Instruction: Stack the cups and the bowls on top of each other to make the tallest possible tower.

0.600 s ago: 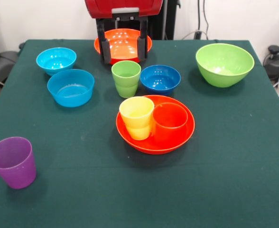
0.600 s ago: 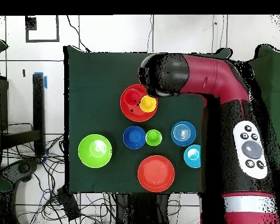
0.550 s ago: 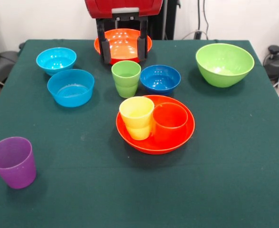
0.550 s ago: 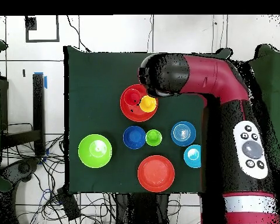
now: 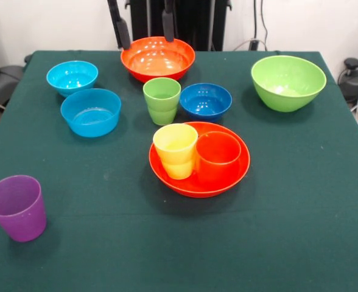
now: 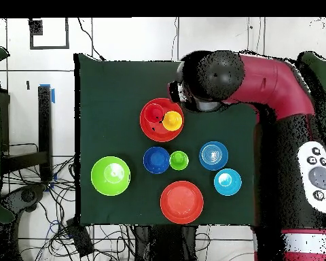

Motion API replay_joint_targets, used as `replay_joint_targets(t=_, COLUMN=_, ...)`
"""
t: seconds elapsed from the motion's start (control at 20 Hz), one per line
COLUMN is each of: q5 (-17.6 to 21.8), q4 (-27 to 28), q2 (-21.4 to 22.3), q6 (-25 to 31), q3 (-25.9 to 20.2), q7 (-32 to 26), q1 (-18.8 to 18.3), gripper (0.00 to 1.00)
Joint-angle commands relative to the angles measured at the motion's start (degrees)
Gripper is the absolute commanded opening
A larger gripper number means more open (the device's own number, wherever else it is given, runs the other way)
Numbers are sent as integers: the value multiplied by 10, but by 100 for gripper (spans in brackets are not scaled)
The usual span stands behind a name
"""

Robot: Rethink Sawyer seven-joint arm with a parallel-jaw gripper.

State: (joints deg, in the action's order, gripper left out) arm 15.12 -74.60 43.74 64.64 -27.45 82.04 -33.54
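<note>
My hand [image 5: 143,21] spread, empty, top centre of frame. Yellow cup [image 5: 175,150] and orange cup [image 5: 218,156] sit in orange bowl [image 5: 228,179], mid-frame. No tower yet; remaining pieces scattered over tabletop [image 5: 288,201], I judge.

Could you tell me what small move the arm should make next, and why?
Probably move the open gripper left, toward the purple cup. Its fingers hang empty high above the table, and nothing is stacked yet apart from the yellow cup and orange cup standing in the near orange bowl.
</note>
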Motion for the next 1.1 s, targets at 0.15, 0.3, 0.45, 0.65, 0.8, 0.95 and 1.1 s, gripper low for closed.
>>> replay_joint_targets(t=0.15, q5=67, q4=46, q2=-24, q6=74, q3=-51, q7=-190, q1=4, gripper=100)
replay_joint_targets(t=0.3, q5=86, q4=76, q2=-55, q6=67, q3=-52, q7=-194, q1=3, gripper=100)
replay_joint_targets(t=0.45, q5=102, q4=102, q2=-84, q6=58, q3=-59, q7=-212, q1=-2, gripper=100)
replay_joint_targets(t=0.65, q5=118, q4=141, q2=-122, q6=62, q3=-68, q7=-235, q1=-5, gripper=100)
replay_joint_targets(t=0.8, q5=129, q4=170, q2=-151, q6=66, q3=-75, q7=-252, q1=-7, gripper=100)
replay_joint_targets(t=0.95, q5=141, q4=198, q2=-174, q6=69, q3=-81, q7=-270, q1=-9, gripper=100)
replay_joint_targets(t=1.1, q5=151, q4=228, q2=-199, q6=80, q3=-82, q7=-281, q1=-8, gripper=100)
